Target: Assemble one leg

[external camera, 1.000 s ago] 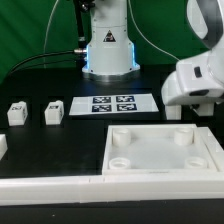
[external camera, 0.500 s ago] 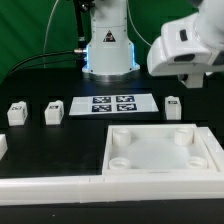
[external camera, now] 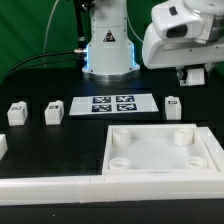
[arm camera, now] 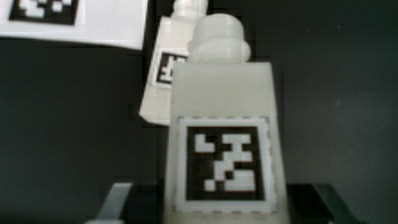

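White plastic posts lie on the dark surface (external camera: 60, 150) at the exterior view's left: a first leg (external camera: 16, 113) and a second leg (external camera: 53, 111). Next comes the marker board (external camera: 112, 104), with a third leg (external camera: 173, 107) just beside it. The tray (external camera: 160, 172) lies in front, its corner sockets empty. Rightmost, raised, the tool (external camera: 193, 75) grips the held leg (arm camera: 221, 110). Pickup looks done; carrying and seating it in a socket remain.
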Tool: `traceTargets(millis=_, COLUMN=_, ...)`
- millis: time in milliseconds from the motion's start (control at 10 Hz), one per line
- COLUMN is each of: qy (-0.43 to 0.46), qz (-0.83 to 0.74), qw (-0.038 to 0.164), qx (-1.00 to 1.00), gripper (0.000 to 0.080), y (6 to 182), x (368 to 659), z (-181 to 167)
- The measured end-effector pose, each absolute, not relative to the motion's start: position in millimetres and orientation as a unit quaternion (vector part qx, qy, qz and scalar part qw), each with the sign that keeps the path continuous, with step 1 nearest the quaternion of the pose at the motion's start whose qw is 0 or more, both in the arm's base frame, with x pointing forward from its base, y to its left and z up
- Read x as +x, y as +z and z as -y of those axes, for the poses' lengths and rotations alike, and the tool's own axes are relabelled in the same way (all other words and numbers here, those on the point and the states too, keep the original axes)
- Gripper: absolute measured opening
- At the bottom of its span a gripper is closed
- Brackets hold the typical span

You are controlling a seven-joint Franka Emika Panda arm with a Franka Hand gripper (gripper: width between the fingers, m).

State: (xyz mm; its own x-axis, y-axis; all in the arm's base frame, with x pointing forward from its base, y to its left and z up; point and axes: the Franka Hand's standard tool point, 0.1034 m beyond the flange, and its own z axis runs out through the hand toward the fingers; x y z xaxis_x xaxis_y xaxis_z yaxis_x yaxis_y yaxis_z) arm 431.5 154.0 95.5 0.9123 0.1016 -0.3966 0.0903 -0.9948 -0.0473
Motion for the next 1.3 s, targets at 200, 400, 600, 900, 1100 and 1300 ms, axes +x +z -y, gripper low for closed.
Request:
traceTargets(millis=200, qy=0.104, qz=0.050, qw=0.023, qx=-0.993, gripper=0.0294, y=94.6, x=431, z=-153)
traceTargets(millis=400, qy=-0.009, qz=0.067, qw=0.038, qx=-0.997, gripper=0.0294, y=102.3, x=451, z=-148)
traceTargets(millis=600, qy=-0.099, qz=0.084, qw=0.046, qx=-0.991, gripper=0.0294, y=111.7, x=462, z=-143)
traceTargets(millis=900, qy=-0.102, qz=0.150, qw=0.038, qx=-0.983, gripper=0.0294, y=124.4, x=492, z=-123)
traceTargets(millis=1100, qy=-0.105, qz=0.157, qw=0.038, qx=-0.981, gripper=0.0294, y=125.3, x=495, z=-122)
traceTargets(millis=1300, qy=-0.125, qz=0.158, qw=0.037, qx=-0.979, gripper=0.0294, y=125.7, x=497, z=-121)
